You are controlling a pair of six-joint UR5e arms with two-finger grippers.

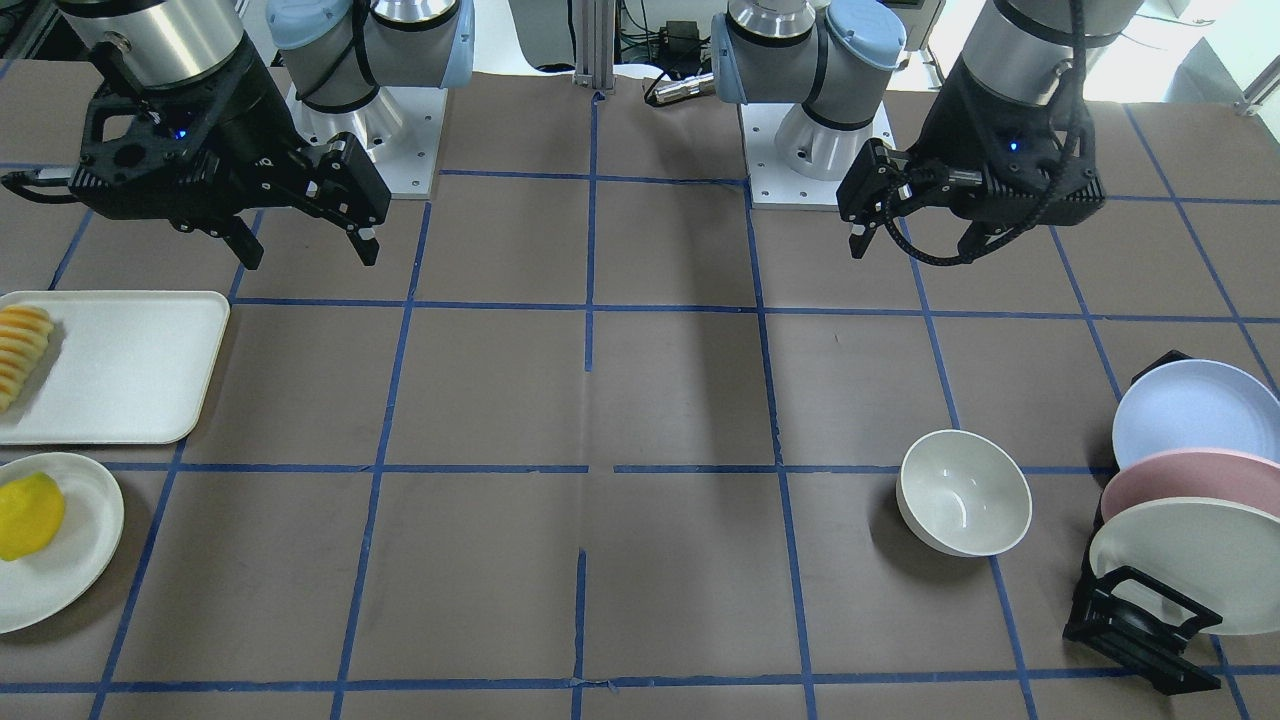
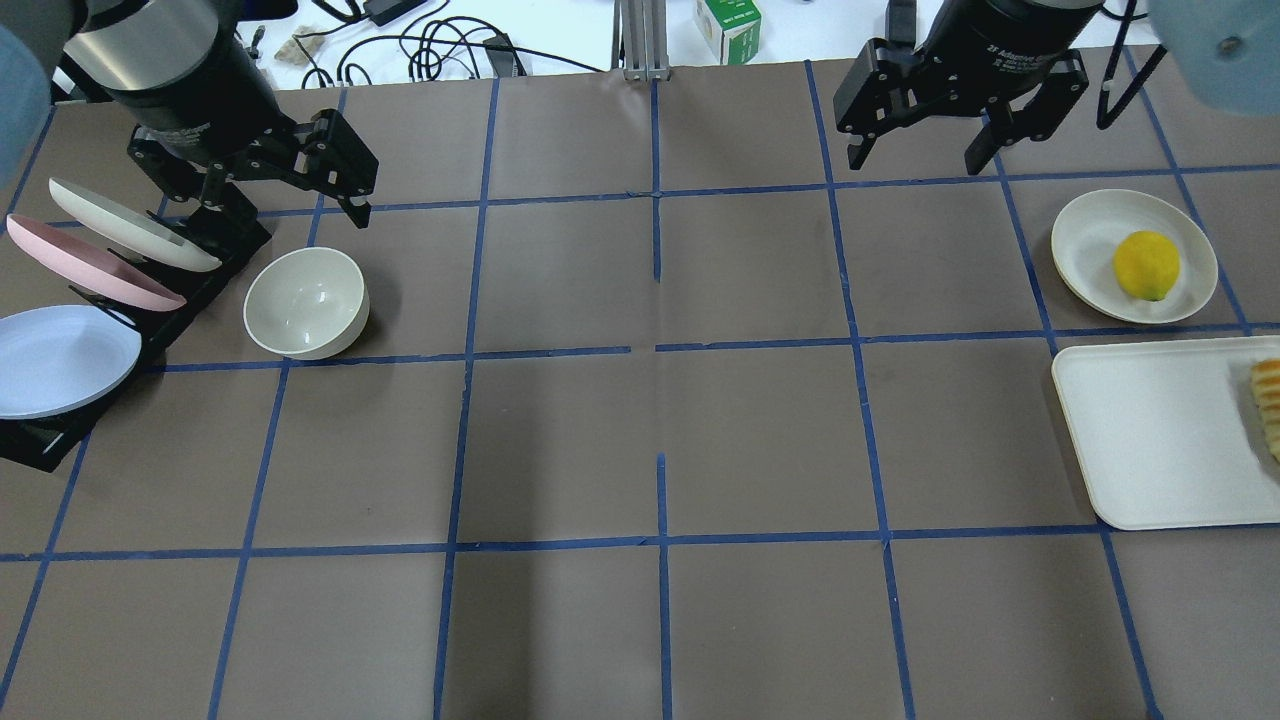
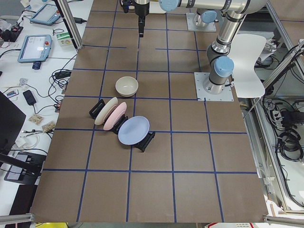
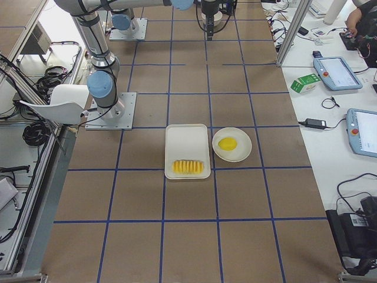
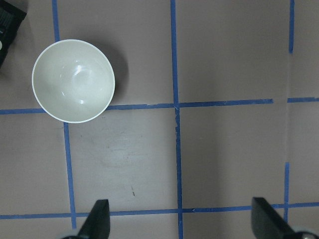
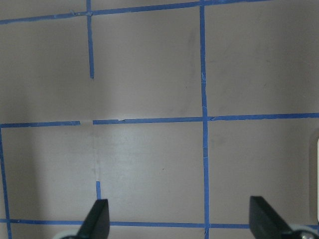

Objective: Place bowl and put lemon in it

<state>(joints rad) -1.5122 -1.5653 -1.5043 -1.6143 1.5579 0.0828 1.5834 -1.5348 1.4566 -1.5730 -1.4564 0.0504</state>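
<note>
The bowl (image 2: 306,302) sits upright at left and the lemon (image 2: 1146,265) on a plate (image 2: 1082,238) at right, so the left gripper (image 5: 180,221) and right gripper (image 6: 179,219) each hover nearby, fingers apart, ready.

In the front view the left edge cuts the lemon (image 1: 30,515), its plate (image 1: 85,540), the tray (image 1: 130,370) and the sliced fruit (image 1: 22,345). The racked plates (image 1: 1190,480) run off the right edge. Overhead, the sliced fruit is only a sliver at the right edge. Each wrist view shows just two fingertips of its gripper at the bottom: the left gripper (image 5: 179,214) and the right gripper (image 6: 178,214). A cream strip (image 6: 317,179) at the right wrist view's edge is too small to identify.
</note>
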